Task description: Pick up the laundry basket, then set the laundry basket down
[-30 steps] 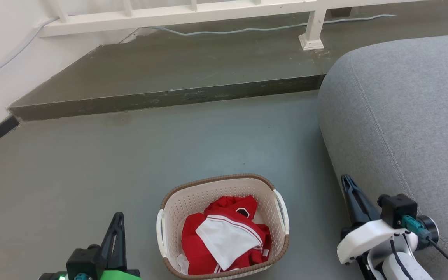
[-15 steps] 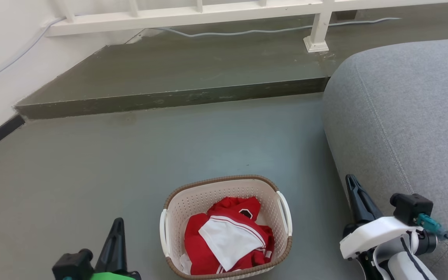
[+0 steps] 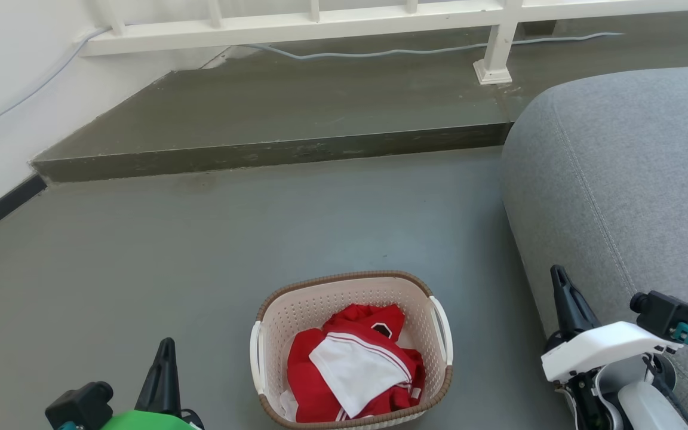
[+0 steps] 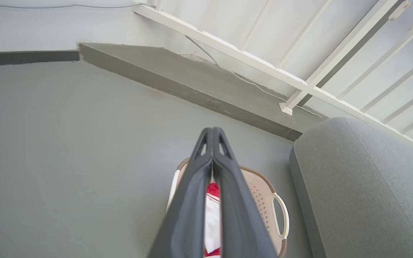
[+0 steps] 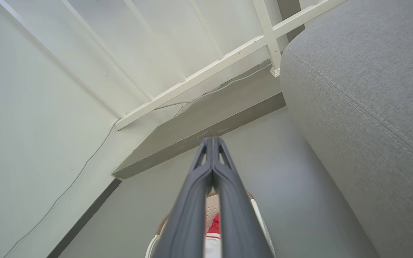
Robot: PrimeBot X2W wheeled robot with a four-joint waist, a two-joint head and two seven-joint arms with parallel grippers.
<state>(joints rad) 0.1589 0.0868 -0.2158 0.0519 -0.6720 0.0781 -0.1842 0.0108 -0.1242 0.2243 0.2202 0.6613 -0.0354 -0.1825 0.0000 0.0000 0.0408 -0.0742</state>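
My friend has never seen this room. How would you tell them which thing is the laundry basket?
Find the big grey sofa on the right; on the grey floor just left of it sits the laundry basket. It is cream plastic dotted with little holes, with a brown woven-look rim and white side handles. Nothing else nearby holds bright red and white clothes.
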